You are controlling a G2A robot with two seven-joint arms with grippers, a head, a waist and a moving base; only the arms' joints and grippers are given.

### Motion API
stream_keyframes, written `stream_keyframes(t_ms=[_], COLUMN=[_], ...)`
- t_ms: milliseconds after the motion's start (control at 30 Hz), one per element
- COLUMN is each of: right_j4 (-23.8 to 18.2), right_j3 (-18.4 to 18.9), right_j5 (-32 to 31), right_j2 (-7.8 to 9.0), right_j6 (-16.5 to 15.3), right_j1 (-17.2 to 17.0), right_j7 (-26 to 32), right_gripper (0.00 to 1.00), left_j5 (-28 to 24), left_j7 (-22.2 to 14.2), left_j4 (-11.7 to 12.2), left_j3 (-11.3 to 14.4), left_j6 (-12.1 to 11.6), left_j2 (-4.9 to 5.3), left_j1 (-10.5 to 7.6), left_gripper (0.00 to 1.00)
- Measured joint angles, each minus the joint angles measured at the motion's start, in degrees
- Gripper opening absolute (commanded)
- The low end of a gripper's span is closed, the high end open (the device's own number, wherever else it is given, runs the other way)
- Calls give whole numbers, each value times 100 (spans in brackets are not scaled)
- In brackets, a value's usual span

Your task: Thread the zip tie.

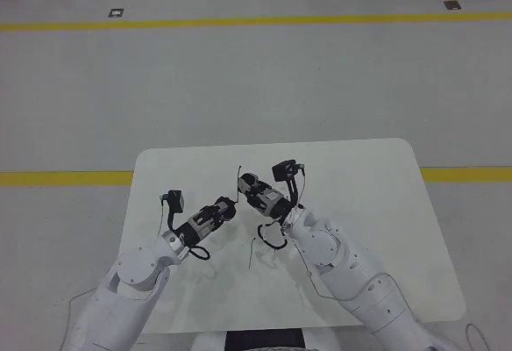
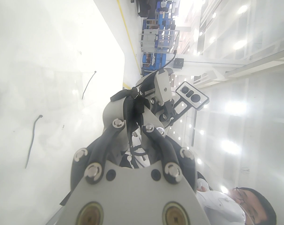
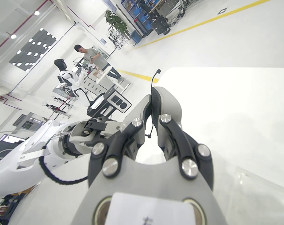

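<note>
Zip tie (image 3: 152,81): light, springy, slick. My right claw (image 3: 152,94) pinches its strap, head poking just past that claw; left claw (image 1: 226,207) beside it looks closed. Short grips should limit flexing.

Mid-frame in the top view, the right gripper (image 1: 245,182) sat just upper right of the left gripper (image 1: 225,209), both above the worktop (image 1: 370,193). The zip tie (image 3: 152,99) stuck out between the right jaws; a loose tie (image 2: 88,84) and a second tie (image 2: 31,141) lay apart on the worktop.

A white table (image 1: 387,193) straddles a yellow floor line (image 1: 54,178); potted plant (image 3: 116,23) beside shelving (image 3: 137,1).
</note>
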Motion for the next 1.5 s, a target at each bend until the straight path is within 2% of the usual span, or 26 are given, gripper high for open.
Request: stream_keyframes(t_ms=[400, 800, 1033, 1500], right_j4=[28, 26, 63, 136], right_j3=[28, 18, 46, 28], right_j5=[226, 302, 727, 862], right_j2=[-10, 2, -30, -50], right_j6=[-65, -53, -2, -62], right_j1=[-11, -25, -53, -36], right_j7=[35, 78, -5, 13], right_gripper=[0, 0, 0, 0], left_j5=[-110, -186, -202, -280], left_j7=[-8, 62, 46, 54], left_j4=[-7, -6, -5, -59], left_j3=[12, 35, 45, 27], left_j6=[-11, -120, -125, -223], left_j2=[25, 41, 56, 85], left_j1=[0, 9, 14, 65], left_gripper=[0, 0, 0, 0])
